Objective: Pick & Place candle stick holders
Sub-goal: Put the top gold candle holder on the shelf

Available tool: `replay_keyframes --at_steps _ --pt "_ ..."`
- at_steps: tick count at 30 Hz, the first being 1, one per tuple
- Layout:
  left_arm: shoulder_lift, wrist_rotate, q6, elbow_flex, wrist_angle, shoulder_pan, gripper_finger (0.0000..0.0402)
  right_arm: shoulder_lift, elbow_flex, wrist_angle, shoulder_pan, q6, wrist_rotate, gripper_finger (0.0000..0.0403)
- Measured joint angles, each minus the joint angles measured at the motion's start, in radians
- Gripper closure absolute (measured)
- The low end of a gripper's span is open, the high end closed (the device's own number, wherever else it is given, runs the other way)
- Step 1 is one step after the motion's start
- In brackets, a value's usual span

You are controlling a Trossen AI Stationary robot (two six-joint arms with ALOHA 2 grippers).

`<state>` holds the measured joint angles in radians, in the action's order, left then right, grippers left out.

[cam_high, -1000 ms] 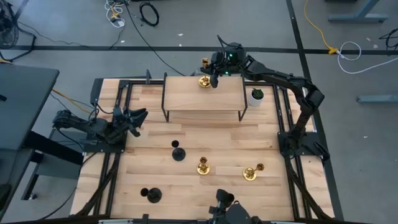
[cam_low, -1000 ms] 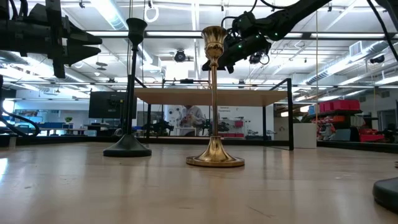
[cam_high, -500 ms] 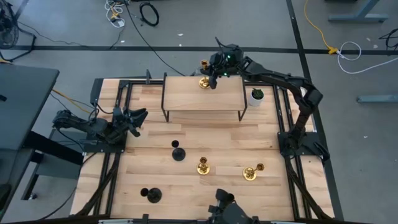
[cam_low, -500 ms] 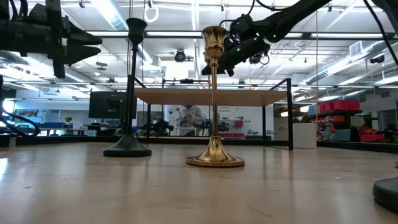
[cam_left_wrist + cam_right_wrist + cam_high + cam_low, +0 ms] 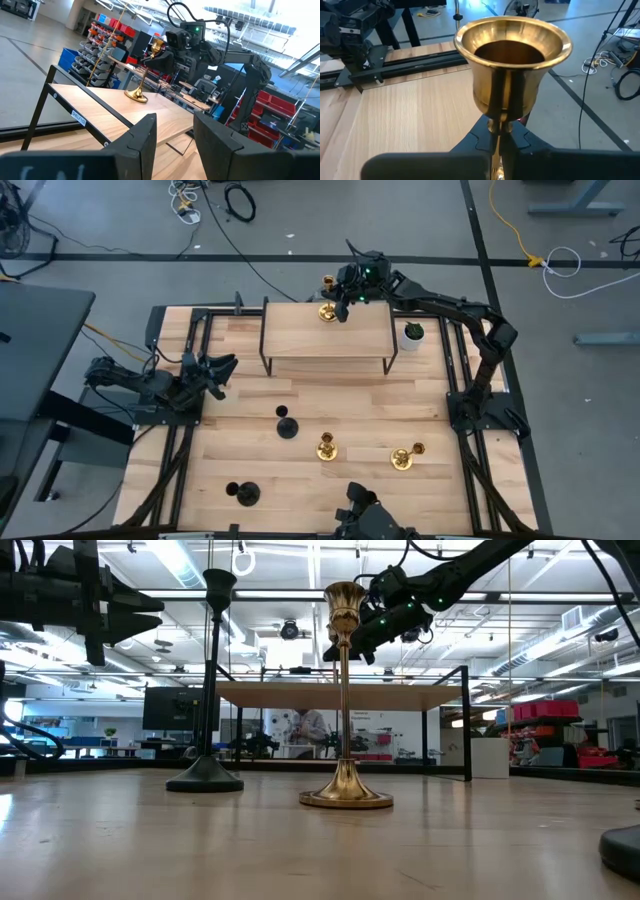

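A gold candle stick holder [image 5: 328, 310] stands on the raised wooden shelf [image 5: 330, 340] at the table's far side. My right gripper [image 5: 343, 298] is shut on it just under its cup [image 5: 512, 65]. My left gripper [image 5: 222, 366] is open and empty at the table's left edge; its view shows the held holder [image 5: 142, 75] far off. On the table top two other gold holders [image 5: 326, 448] [image 5: 403, 457] and two black ones [image 5: 287, 425] [image 5: 243, 493] stand on their round bases. My right gripper pinches the gold holder's thin stem right below the cup [image 5: 498, 127] between its two fingers [image 5: 522, 142]. The fingers come about level from the table's right and lie across the stem. The holder stands about upright, its round base [image 5: 136, 95] on the shelf top.
A small white pot with a green plant [image 5: 412, 333] stands just right of the shelf. The shelf rests on thin black legs [image 5: 266, 366]. In the low view a gold holder [image 5: 345, 700] and a black holder [image 5: 208, 680] stand close in front.
My right gripper, shut on the gold holder's stem, has moved down a little above the shelf. The holder has come down a little, upright, onto the shelf.
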<state>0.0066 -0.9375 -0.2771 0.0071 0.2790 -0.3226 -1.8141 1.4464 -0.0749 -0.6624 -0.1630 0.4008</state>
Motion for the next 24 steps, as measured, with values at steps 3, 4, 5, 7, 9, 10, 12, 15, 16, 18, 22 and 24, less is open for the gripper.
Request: replay_keyframes --at_steps 3,4,5,7,9,10,12,15,16,18,22,24 --pt "0.0 0.0 0.0 0.0 0.0 0.0 0.0271 0.0 0.0 -0.002 0.0 -0.001 0.0 0.0389" --pt "0.0 0.0 0.0 0.0 0.0 0.0 0.0271 0.0 0.0 -0.003 0.0 -0.002 0.0 0.0385" --pt "0.0 0.0 0.0 0.0 0.0 0.0 0.0271 0.0 0.0 -0.005 0.0 -0.001 0.0 0.0379" --pt "0.0 0.0 0.0 0.0 0.0 0.0 0.0271 0.0 -0.001 -0.02 0.0 0.005 -0.001 0.0367" --pt "0.0 0.0 0.0 0.0 0.0 0.0 0.0271 -0.004 -0.003 -0.024 0.0 0.004 -0.002 0.0354" --pt "0.0 0.0 0.0 0.0 0.0 0.0 0.0271 -0.005 -0.003 -0.023 0.0 0.004 -0.002 0.0348" --pt "0.0 0.0 0.0 0.0 0.0 0.0 0.0271 -0.003 -0.003 -0.013 0.0 0.004 -0.012 0.0336" --pt "0.0 0.0 0.0 0.0 0.0 0.0 0.0271 -0.003 -0.003 -0.014 0.0 0.005 -0.078 0.0315" --pt "0.0 0.0 0.0 0.0 0.0 0.0 0.0271 -0.003 -0.003 -0.014 0.0 0.006 -0.088 0.0307" --pt "0.0 0.0 0.0 0.0 0.0 0.0 0.0271 -0.003 -0.003 -0.012 -0.001 0.014 -0.081 0.0287" --pt "0.0 0.0 0.0 0.0 0.0 0.0 0.0271 -0.003 -0.003 -0.012 0.0 0.016 -0.068 0.0241" --pt "0.0 0.0 0.0 0.0 0.0 0.0 0.0271 -0.003 -0.003 -0.014 0.003 0.017 -0.051 0.0218"
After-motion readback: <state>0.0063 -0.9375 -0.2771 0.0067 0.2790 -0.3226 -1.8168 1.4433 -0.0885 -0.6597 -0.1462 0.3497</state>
